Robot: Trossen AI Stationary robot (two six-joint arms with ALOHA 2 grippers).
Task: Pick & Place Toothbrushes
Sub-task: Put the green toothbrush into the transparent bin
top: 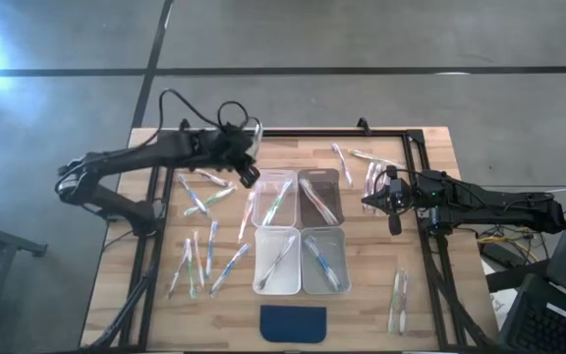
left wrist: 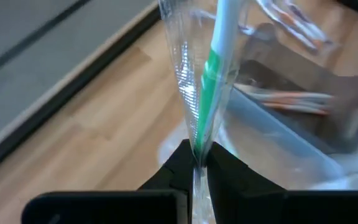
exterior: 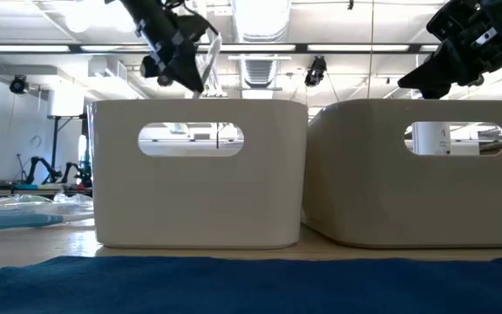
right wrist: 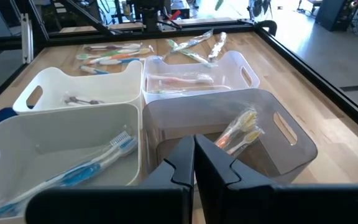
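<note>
While the left claw [top: 247, 169] hangs above the worktop [top: 430, 295] just off the far-left corner of the four bins [top: 301, 232], it's clamped on a green toothbrush in its clear wrapper [left wrist: 211, 81], pinched at one end so the rest sticks out past the fingers. My read: carried high to clear the bin wall, drop into the far-left bin [top: 275, 197] comes next, since that one already holds a green brush. Bins look sorted by colour: yellowish in the dark one [right wrist: 241, 132], blue [right wrist: 92, 163] near the right arm. Right claw [top: 393, 221] is pressed together, holding nothing, parked beside the right side of the bins, waiting. Plenty of loose toothbrushes [top: 202, 258] left on the worktop's left side, a few far right [top: 397, 300]. Task looks far from done.
</note>
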